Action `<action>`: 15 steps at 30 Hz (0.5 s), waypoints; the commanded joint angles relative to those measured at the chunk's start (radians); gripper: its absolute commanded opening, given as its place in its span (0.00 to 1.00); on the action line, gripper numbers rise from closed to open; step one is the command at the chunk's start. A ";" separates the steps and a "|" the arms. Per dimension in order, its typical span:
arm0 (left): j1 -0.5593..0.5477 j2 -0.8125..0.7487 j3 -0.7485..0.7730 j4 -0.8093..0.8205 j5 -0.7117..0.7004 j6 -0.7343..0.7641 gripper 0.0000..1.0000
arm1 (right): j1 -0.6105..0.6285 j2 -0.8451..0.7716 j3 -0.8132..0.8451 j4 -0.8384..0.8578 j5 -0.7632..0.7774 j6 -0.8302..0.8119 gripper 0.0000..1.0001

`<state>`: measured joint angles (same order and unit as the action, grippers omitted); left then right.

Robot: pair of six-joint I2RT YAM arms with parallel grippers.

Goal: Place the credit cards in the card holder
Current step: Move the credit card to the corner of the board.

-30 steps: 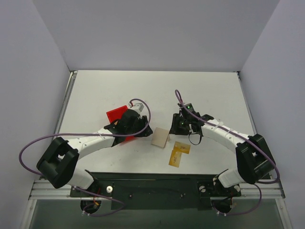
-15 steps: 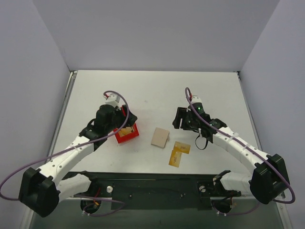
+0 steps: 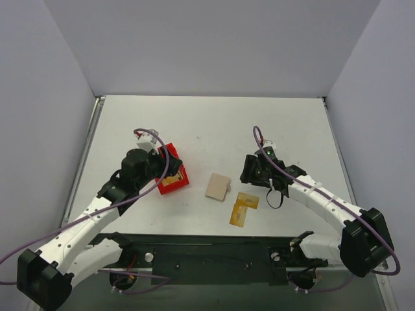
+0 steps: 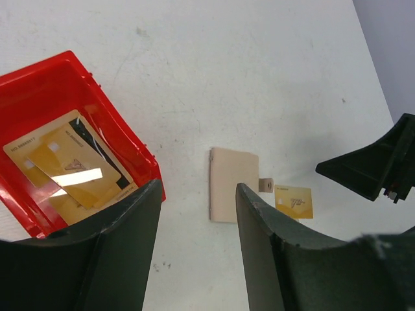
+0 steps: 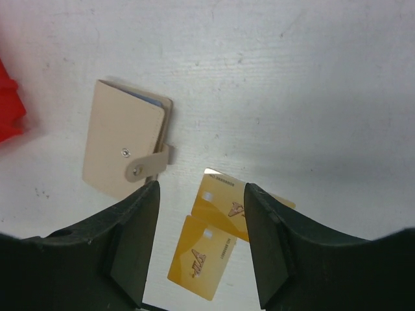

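Note:
The beige card holder (image 3: 218, 186) lies shut on the table between the arms, snap tab unfastened; it also shows in the left wrist view (image 4: 233, 184) and the right wrist view (image 5: 126, 148). Two orange-yellow credit cards (image 3: 242, 208) lie overlapped just right of it, also seen in the right wrist view (image 5: 220, 227). More cards (image 4: 71, 165) lie in the red bin (image 3: 174, 157). My left gripper (image 3: 159, 170) is open and empty over the bin's right edge. My right gripper (image 3: 251, 171) is open and empty just behind the two cards (image 5: 202, 191).
The red bin's wall (image 4: 139, 155) is close to my left finger. The table's walls stand at the left, right and far sides. The black base rail runs along the near edge (image 3: 214, 249).
My left gripper has drawn back leftward from beside the card holder to over the bin, uncovering the cards inside. My right gripper has shifted slightly, staying just behind the two cards.

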<state>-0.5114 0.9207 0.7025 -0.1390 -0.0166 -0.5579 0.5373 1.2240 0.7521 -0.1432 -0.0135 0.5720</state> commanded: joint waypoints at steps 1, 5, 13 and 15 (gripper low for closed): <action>-0.082 0.000 -0.020 -0.030 -0.100 0.018 0.59 | 0.006 0.002 -0.065 -0.053 0.023 0.072 0.49; -0.131 0.038 -0.038 -0.004 -0.114 -0.017 0.58 | 0.027 0.034 -0.086 -0.058 0.000 0.098 0.46; -0.180 0.104 -0.047 0.041 -0.088 -0.039 0.55 | 0.101 0.078 -0.114 -0.064 0.084 0.154 0.43; -0.185 0.112 -0.049 0.045 -0.079 -0.039 0.55 | 0.115 0.086 -0.117 -0.061 0.086 0.161 0.42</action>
<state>-0.6807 1.0256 0.6487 -0.1524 -0.1005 -0.5842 0.6235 1.2903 0.6460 -0.1806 0.0235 0.6945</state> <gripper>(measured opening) 0.554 0.426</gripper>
